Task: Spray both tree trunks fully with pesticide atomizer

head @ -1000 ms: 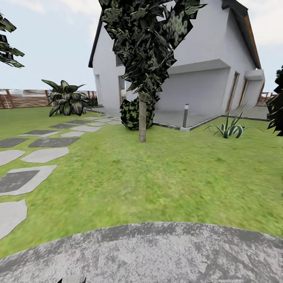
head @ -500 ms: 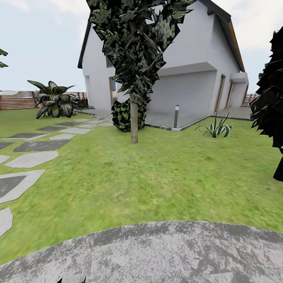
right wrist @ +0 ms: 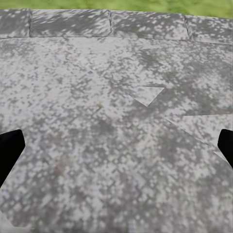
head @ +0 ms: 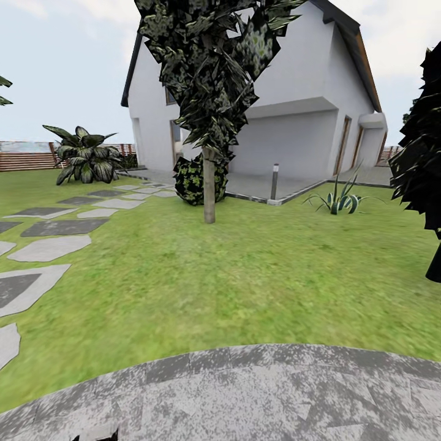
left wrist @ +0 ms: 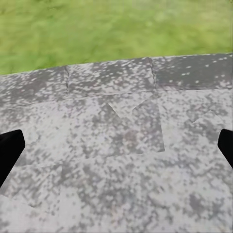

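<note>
— Since half a second ago our head view has hardly shifted; only the dark scrap at its bottom edge sits a little further left. What lies nearest us?

— We stand on one curved grey speckled stone paving (head: 245,392). Both wrist cameras look down on it. Our left gripper (left wrist: 116,148) shows two black fingertips (left wrist: 9,148) spread wide with bare stone between them, and our right gripper (right wrist: 116,148) is the same, wide apart and holding nothing.

— And beyond?

— Green grass lawn (head: 245,275), with about fifteen grey stepping slabs (head: 49,248) running off to the left. We count one tree with a straight grey-brown trunk (head: 209,187) under a dark green-white leafy canopy (head: 214,67), standing well ahead with open lawn between. One round dark bush (head: 191,179) sits just behind it. One black tree (head: 422,159) crowds the right edge. Farther back are one spiky plant (head: 337,201), one short lamp post (head: 275,180), one broad-leaved shrub (head: 86,160), the brown slatted fence (head: 24,159) and one white house (head: 306,104).

— The spray bottle?

— We cannot see it.
</note>
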Robot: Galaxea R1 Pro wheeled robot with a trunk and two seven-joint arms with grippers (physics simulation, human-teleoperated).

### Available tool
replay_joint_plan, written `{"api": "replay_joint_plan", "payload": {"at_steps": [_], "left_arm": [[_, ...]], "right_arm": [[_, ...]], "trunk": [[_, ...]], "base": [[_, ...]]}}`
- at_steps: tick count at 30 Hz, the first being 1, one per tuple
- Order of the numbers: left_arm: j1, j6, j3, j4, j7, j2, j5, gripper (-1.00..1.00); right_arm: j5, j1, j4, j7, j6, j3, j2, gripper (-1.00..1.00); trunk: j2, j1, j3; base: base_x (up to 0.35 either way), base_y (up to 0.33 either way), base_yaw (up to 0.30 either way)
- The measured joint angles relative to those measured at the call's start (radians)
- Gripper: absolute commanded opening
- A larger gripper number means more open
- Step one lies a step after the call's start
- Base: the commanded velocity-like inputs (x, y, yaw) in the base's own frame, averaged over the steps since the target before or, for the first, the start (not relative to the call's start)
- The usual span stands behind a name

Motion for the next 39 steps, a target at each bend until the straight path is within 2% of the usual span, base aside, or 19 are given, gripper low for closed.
{"api": "replay_joint_plan", "payload": {"at_steps": [16,21,25,31,34,39], "left_arm": [[-0.002,-0.035,-0.002,-0.001,0.0,0.0,-0.006,1.0],[-0.019,-0.026,-0.004,-0.007,0.0,-0.002,-0.008,1.0],[-0.056,-0.021,0.0,-0.012,0.001,0.003,-0.005,1.0],[-0.086,-0.022,0.005,-0.01,0.002,0.017,-0.002,1.0],[-0.089,-0.026,0.005,-0.013,0.001,0.023,-0.002,1.0],[-0.093,-0.026,0.005,-0.015,0.001,0.025,0.0,1.0]], "right_arm": [[-0.001,0.0,-0.005,-0.001,0.0,-0.002,-0.001,1.0],[-0.002,-0.011,-0.068,-0.001,0.001,-0.004,-0.002,1.0],[-0.001,-0.052,-0.128,-0.001,0.002,-0.005,-0.002,1.0],[0.0,-0.201,-0.156,-0.001,0.009,-0.006,-0.002,1.0],[-0.001,-0.236,-0.157,0.0,0.009,-0.006,-0.002,1.0],[0.0,-0.251,-0.16,0.005,0.007,0.0,-0.001,1.0]], "trunk": [[0.0,0.0,0.0],[0.0,0.0,0.0],[0.0,0.0,0.0],[0.0,0.0,0.0],[0.0,0.0,0.0],[0.0,0.0,0.0]], "base": [[0.0,0.0,0.0],[0.0,0.0,0.0],[0.0,0.0,0.0],[0.0,0.0,0.0],[-0.002,0.035,0.0],[-0.066,0.233,0.0]]}}
